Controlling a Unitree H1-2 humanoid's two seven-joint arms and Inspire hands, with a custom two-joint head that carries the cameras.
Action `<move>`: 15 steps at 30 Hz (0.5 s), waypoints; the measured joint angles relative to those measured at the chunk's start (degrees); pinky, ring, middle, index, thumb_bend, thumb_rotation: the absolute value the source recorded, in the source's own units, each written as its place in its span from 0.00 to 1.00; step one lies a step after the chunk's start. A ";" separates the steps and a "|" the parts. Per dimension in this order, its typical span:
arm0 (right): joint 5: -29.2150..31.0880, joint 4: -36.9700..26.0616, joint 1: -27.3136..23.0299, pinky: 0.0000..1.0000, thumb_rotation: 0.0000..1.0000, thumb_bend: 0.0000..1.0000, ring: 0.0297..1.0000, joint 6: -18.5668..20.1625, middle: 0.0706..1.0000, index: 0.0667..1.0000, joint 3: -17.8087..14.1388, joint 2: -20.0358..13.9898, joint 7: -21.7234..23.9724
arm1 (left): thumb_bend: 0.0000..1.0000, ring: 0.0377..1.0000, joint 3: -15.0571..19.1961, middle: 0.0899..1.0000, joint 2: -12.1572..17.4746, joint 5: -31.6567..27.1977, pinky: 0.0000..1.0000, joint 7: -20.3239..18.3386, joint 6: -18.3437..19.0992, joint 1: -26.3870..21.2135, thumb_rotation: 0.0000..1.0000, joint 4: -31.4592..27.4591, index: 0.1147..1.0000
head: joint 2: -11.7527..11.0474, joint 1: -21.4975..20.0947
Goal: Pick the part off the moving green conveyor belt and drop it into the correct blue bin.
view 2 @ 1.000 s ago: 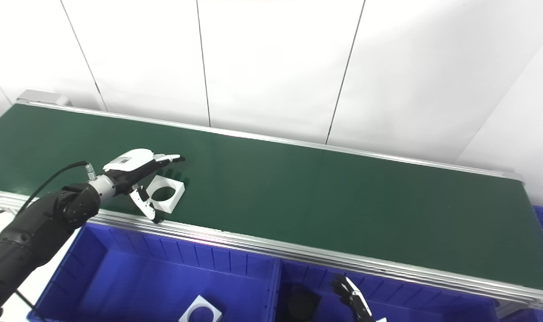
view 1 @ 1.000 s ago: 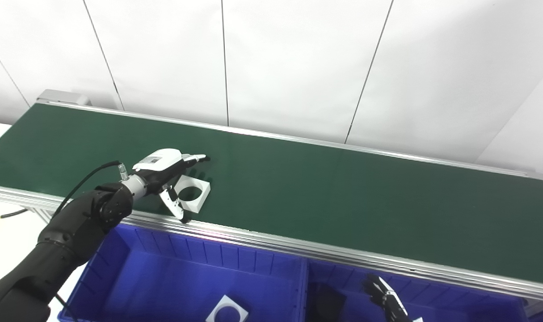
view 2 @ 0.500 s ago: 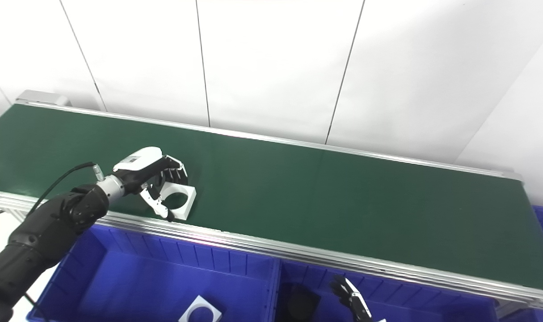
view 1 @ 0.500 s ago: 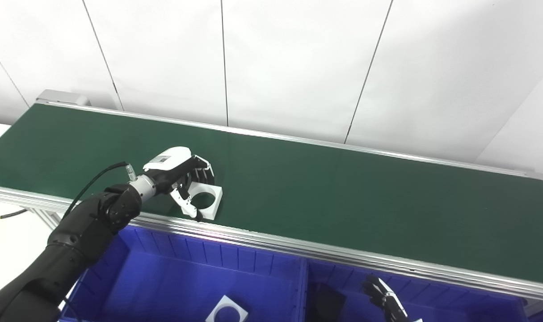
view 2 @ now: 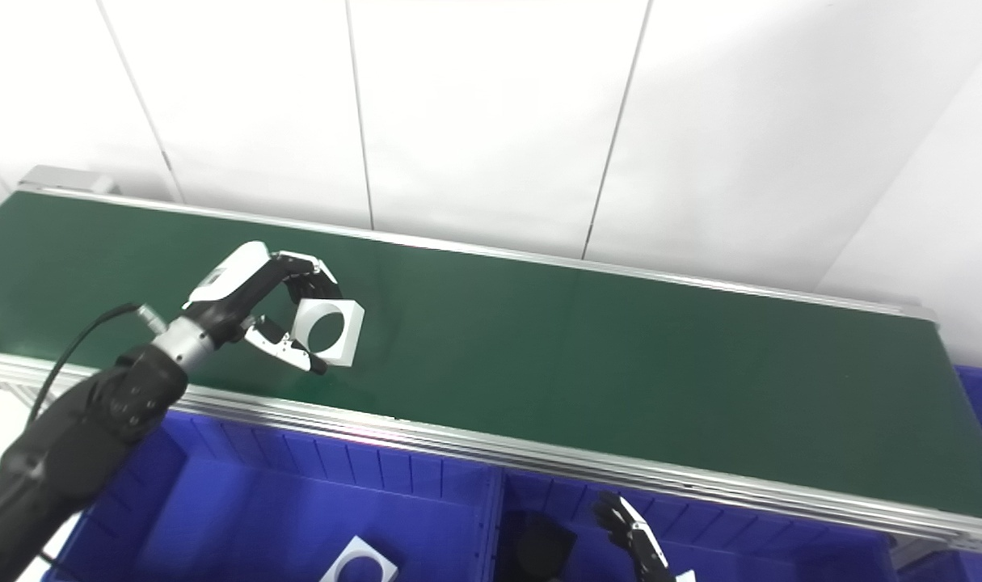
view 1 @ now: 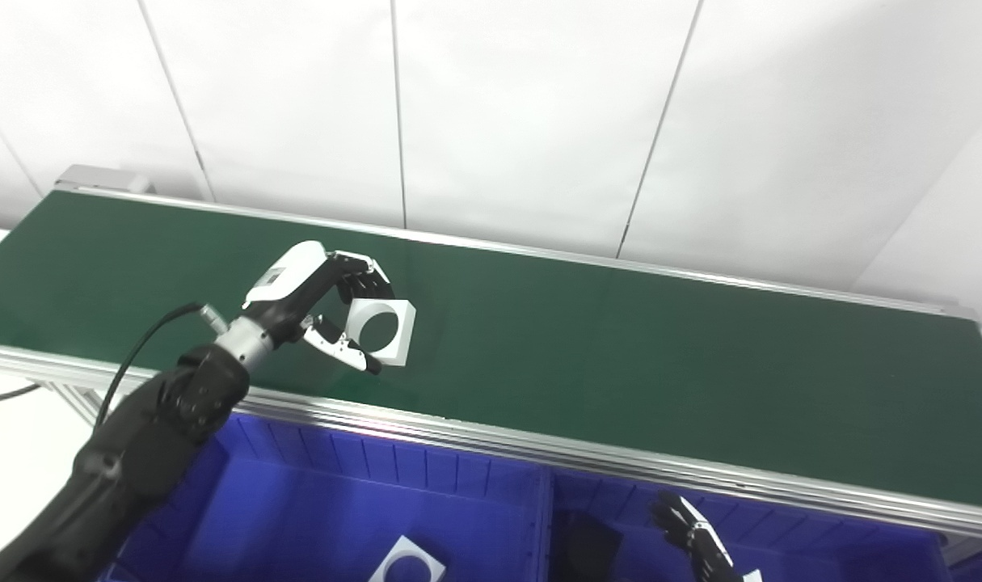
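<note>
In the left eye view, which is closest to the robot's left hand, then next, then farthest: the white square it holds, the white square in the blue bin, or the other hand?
From the left hand:
1. White square part, held in its fingers above the belt.
2. White square in the bin, below, at the bottom edge.
3. Right hand, low on the right.

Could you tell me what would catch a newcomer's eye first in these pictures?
First, the left hand holding a white square part with a round hole, lifted over the near left of the green belt. Next, the blue bins below the belt's near rail; the left one holds a similar white part, and the right hand waits over the other.
</note>
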 measured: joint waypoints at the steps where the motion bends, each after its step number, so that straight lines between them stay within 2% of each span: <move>1: -0.13 -0.01 -0.01 0.80 0.45 0.76 0.80 0.00 0.78 0.82 0.02 0.04 0.02 | 0.50 0.45 0.18 0.46 0.01 -1.18 0.45 0.70 0.04 0.97 0.00 -1.73 0.39 | 0.35 -1.23; 6: -0.46 -0.31 0.03 0.79 0.46 0.77 0.80 0.00 0.78 0.83 -0.03 0.62 0.10 | 0.50 0.44 0.40 0.46 -0.23 -6.48 0.43 3.55 -0.05 5.78 0.00 -8.99 0.41 | 1.76 -3.26; 9: -0.51 -0.68 0.17 0.79 0.48 0.78 0.80 0.00 0.79 0.84 -0.20 1.08 0.41 | 0.50 0.44 0.19 0.45 -1.11 -8.56 0.43 5.29 -0.02 7.95 0.00 -11.14 0.41 | 2.46 -4.14; 10: -0.56 -0.95 0.24 0.79 0.48 0.78 0.80 0.00 0.79 0.84 -0.40 1.28 0.59 | 0.50 0.44 -0.02 0.45 -1.51 -8.93 0.43 5.81 0.00 8.53 0.00 -11.66 0.42 | 3.33 -5.19; 15: -0.77 -2.08 0.30 0.80 0.50 0.79 0.81 0.00 0.80 0.84 -1.77 2.73 2.06 | 0.50 0.45 -0.56 0.46 -3.21 -11.18 0.44 6.34 0.04 11.79 0.00 -13.29 0.40 | 4.22 -6.78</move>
